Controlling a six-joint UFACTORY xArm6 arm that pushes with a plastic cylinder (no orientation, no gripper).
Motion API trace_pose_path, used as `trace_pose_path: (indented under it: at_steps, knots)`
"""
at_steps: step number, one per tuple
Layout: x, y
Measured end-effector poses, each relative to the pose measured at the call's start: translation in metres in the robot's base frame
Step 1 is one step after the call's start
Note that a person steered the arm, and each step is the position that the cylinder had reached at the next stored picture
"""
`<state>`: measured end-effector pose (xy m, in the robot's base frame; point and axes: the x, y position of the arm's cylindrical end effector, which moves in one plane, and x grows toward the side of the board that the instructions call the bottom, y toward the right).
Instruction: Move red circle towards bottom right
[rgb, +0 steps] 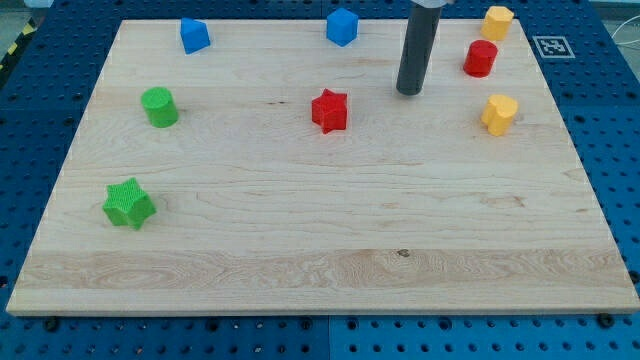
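The red circle (480, 58), a short red cylinder, stands near the view's top right on the wooden board (320, 250). My tip (409, 91) rests on the board to the left of the red circle and a little lower, with a clear gap between them. A red star (329, 110) lies to the left of my tip. A yellow heart-like block (499, 114) sits below and slightly right of the red circle.
A yellow hexagon-like block (497, 21) sits above the red circle at the top right. A blue block (342, 26) and another blue block (194, 35) lie along the top. A green cylinder (159, 106) and a green star (128, 204) are at the left.
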<state>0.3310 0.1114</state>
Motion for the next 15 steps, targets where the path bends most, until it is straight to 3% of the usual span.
trace_pose_path:
  at_steps: [3, 5, 7, 9, 12, 15]
  knots:
    - [-0.072, 0.029]
    - [-0.079, 0.104]
    - [-0.037, 0.126]
    - [-0.005, 0.087]
    - [-0.001, 0.063]
    - [0.001, 0.08]
